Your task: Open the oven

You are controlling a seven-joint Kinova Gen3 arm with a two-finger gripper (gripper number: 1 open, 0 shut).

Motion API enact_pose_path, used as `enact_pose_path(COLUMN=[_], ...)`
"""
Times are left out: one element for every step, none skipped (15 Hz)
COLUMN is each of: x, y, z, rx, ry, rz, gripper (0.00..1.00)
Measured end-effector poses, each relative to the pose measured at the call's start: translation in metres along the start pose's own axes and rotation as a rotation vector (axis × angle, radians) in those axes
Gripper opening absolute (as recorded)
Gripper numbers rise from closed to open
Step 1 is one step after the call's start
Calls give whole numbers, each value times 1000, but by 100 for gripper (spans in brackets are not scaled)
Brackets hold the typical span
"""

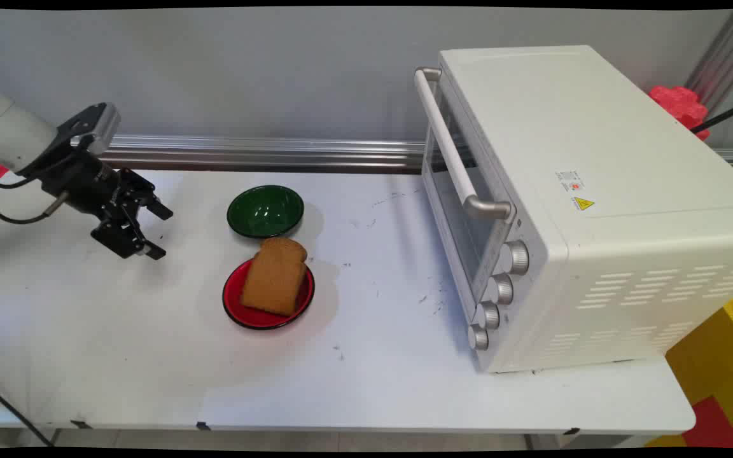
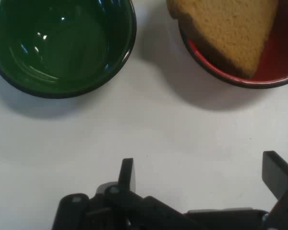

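Observation:
My black gripper [image 1: 160, 230] hovers open above the left part of the white table [image 1: 118, 331], with nothing between its fingers. To its right stands an empty green bowl [image 1: 265, 211], and in front of that a red plate [image 1: 235, 304] carrying a slice of brown bread [image 1: 275, 276]. The bread leans over the plate's far rim toward the bowl. In the hand view the green bowl [image 2: 60, 45] is at the upper left and the bread [image 2: 228, 31] on the red plate [image 2: 278, 72] at the upper right, with my gripper [image 2: 201, 175] spread wide below them over bare table.
A large white toaster oven [image 1: 570, 203] stands on the right side of the table, its door shut, handle [image 1: 452, 149] and knobs [image 1: 500, 289] facing left. An aluminium rail [image 1: 258, 152] runs along the wall. Yellow and red objects [image 1: 716, 381] sit beyond the table's right edge.

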Motion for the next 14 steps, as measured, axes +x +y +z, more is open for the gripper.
enact_pose_path(x=[1,2,5,9,12,17,22,27,32,38,46,54,62,69], y=[0,0,0,0,-1,-1,-2,-3,-4,-4,-5,-5,-5,-6], z=[-1,-1,-2,-3,-4,-5,-6,-7,-8,-8,-8,-8,-8,-7], rx=[-3,-5,-6,-5,-4,-2,1,3,5,6,4,0,-4,-7], ry=[4,10,21,36,49,65,84,102,115,133,156,179,200,216], rz=[-5,-9,-11,-15,-21,-27,-35,-41,-45,-50,-55,-61,-67,-71], gripper=[100,100,100,100,100,100,100,100,100,100,100,100,100,100])
